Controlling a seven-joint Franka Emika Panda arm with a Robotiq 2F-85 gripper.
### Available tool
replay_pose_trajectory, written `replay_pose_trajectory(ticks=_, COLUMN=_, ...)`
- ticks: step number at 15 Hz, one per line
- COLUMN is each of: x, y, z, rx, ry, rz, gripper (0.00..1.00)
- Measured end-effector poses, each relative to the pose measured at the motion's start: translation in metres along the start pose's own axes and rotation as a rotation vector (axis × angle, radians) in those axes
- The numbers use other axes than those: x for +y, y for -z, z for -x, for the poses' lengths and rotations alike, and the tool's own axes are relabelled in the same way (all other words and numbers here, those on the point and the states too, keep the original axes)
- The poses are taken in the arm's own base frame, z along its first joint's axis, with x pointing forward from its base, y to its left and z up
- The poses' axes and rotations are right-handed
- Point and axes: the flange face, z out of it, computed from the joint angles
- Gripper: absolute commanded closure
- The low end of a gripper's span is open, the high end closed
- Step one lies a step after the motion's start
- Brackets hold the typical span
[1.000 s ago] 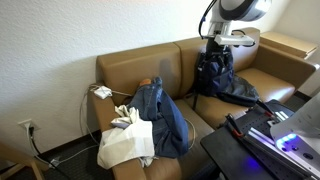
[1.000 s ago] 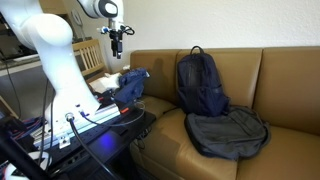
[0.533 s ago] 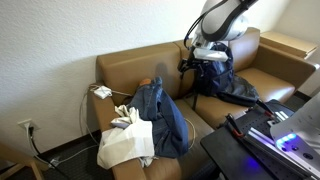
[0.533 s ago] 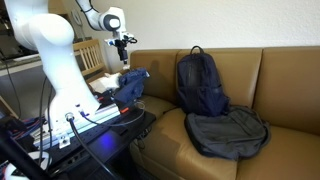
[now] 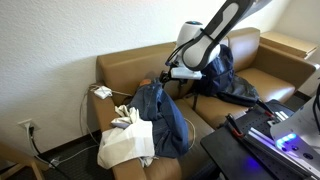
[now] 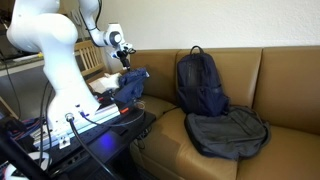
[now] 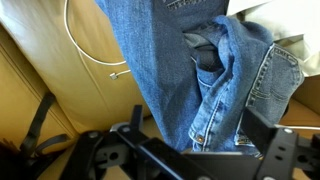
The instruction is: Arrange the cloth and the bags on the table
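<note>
The tool (image 7: 192,122), spread wide and empty, is hovering over the jeans (image 7: 165,60), risking pinching one loose fold or snagging the white cable (image 7: 88,48) alongside.

A: What colour is the arm (image 6: 48,35)?
B: Glossy white. It is built of thick, rounded shells with narrow seams at the joints. In an exterior view its wrist end (image 5: 192,42) is a white bulge, and the link above it looks grey.
A: And the gripper (image 6: 124,60)?
B: Dark, and much slimmer than the arm. In the wrist view it is matte black, with 2 chunky fingers (image 7: 272,150) joined by angled bars. Round screw heads are visible on it.
</note>
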Motion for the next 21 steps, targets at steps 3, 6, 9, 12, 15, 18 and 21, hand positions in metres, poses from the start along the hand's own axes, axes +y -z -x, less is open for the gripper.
replay_pose_trajectory(ticks=3, x=0.0, y=0.002, z=-0.004, rx=0.006, ry=-0.005, rz=-0.002, gripper=0.0)
replay_pose_trajectory(ticks=6, x=-0.001, y=-0.006, z=-0.011, rx=0.029, ry=-0.112, rz=-0.066, gripper=0.0)
replay_pose_trajectory(ticks=9, x=-0.012, y=-0.031, z=-0.022, rx=0.071, ry=-0.239, rz=-0.17, gripper=0.0)
replay_pose_trajectory(ticks=12, x=-0.017, y=-0.058, z=-0.032, rx=0.111, ry=-0.277, rz=-0.21, gripper=0.0)
replay_pose_trajectory(ticks=15, x=-0.017, y=-0.084, z=-0.041, rx=0.122, ry=-0.294, rz=-0.217, gripper=0.0)
replay_pose_trajectory(ticks=18, x=-0.019, y=-0.099, z=-0.048, rx=0.148, ry=-0.307, rz=-0.236, gripper=0.25)
replay_pose_trajectory(ticks=21, x=-0.018, y=-0.111, z=-0.052, rx=0.162, ry=-0.316, rz=-0.244, gripper=0.4)
